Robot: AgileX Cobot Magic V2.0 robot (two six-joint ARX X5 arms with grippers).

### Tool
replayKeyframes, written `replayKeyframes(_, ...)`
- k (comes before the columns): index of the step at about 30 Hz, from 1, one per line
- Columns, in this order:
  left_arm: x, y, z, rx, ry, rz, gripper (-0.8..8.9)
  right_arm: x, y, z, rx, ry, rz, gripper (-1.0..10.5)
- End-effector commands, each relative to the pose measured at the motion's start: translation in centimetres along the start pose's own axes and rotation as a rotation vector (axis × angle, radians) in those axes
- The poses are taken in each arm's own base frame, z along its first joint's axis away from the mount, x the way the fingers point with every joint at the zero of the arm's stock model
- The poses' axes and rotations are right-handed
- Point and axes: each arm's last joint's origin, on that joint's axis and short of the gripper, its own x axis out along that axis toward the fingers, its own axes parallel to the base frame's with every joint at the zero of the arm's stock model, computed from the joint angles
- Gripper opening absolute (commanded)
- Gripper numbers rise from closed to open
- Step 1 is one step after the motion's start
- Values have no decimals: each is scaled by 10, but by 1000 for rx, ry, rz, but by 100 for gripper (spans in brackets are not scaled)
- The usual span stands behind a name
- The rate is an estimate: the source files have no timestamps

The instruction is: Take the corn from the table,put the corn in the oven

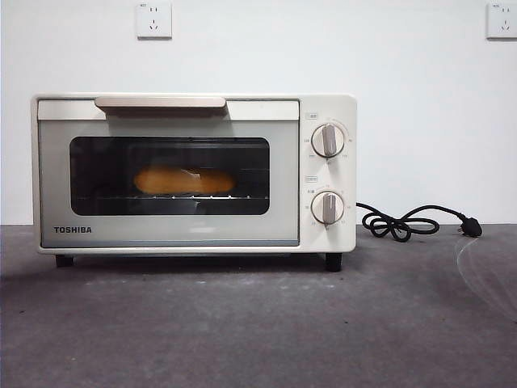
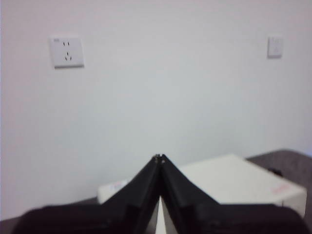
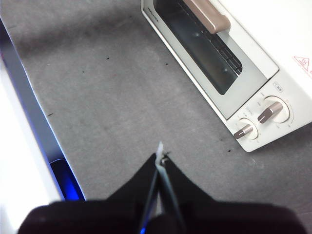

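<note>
The corn (image 1: 184, 180) lies on the rack inside the closed TOSHIBA oven (image 1: 194, 173); my left gripper (image 2: 159, 157) and right gripper (image 3: 161, 157) are both closed, empty.

One oven (image 1: 194, 174), door closed. One corn (image 1: 184, 180) inside, seen through glass. Two round knobs on oven front: upper (image 1: 328, 140), lower (image 1: 327, 208). One beige door handle (image 1: 160, 103). One black cord (image 1: 404, 221) with one plug (image 1: 471, 228). Two wall sockets: left (image 1: 153, 19), right (image 1: 502, 20). One table (image 1: 242, 331). Two grippers: left gripper (image 2: 159, 157), right gripper (image 3: 161, 157), each with two black jaws pressed together.
</note>
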Motion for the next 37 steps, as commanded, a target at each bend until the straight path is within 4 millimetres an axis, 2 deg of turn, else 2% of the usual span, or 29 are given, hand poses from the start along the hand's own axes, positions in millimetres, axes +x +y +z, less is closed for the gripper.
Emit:
replayKeyframes(1,-5,-2,-26,46,-1,-2,-3,1,0,0,-4,-1,-1,-16)
replayKeyframes(11,-26,-5,-139,26,56,76,-3,1,0,0,-4,-1,-1,-16)
replayKeyframes(16,-32,-5,-174,18,92,135,-3,1,0,0,-4,-1,-1,-16)
replayKeyframes(21,-32,-4,-196,0,152,163,-3,1,0,0,-4,0,0,-16)
replayKeyframes(28,-37,-4,-215,-41,341,203,-3,1,0,0,-4,-1,-1,-16)
replayKeyframes(37,-37,-4,-214,-43,337,207,-3,1,0,0,-4,-1,-1,-16)
